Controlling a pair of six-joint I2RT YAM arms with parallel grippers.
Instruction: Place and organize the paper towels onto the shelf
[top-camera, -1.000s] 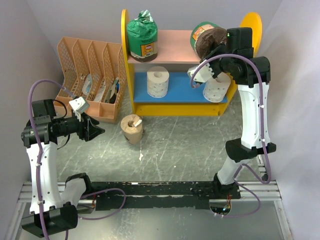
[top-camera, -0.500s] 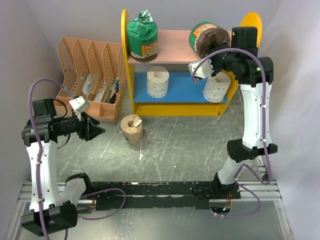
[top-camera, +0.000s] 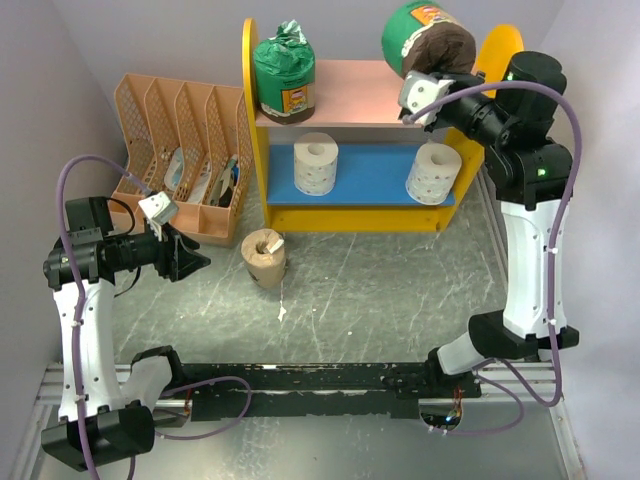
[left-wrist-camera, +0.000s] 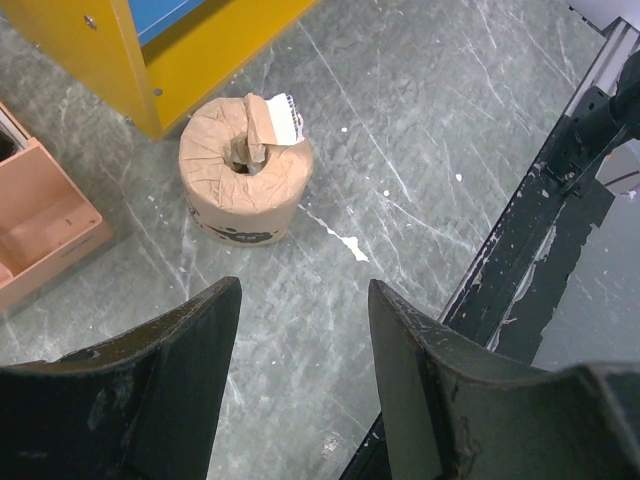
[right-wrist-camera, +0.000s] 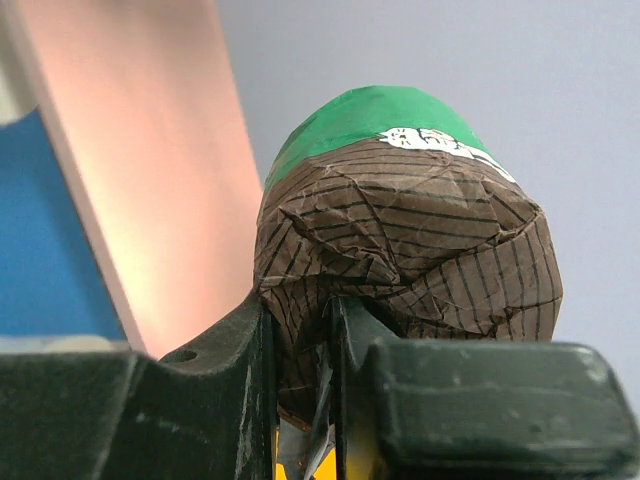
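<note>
My right gripper (top-camera: 436, 80) is shut on the wrapper of a green-and-brown paper towel roll (top-camera: 426, 38), held in the air above the right end of the shelf's pink upper board (top-camera: 350, 95); the wrist view shows its jaws (right-wrist-camera: 300, 330) pinching the brown wrapping of that roll (right-wrist-camera: 400, 220). Another green-wrapped roll (top-camera: 284, 68) stands on the pink board's left end. Two white rolls (top-camera: 316, 163) (top-camera: 434, 173) stand on the blue lower board (top-camera: 370, 175). A tan roll (top-camera: 264, 257) (left-wrist-camera: 245, 170) stands on the table ahead of my left gripper (top-camera: 192, 258) (left-wrist-camera: 300, 330), which is open with nothing in it.
A peach slotted file organizer (top-camera: 180, 150) with papers stands left of the shelf. The shelf's yellow side panels (top-camera: 254, 120) rise at both ends. Grey walls close in on the left and right. A black rail (top-camera: 330, 390) runs along the near edge.
My right gripper has lifted the green-and-brown roll up and slightly right, from the level of the pink board to above it. The left arm has not moved.
</note>
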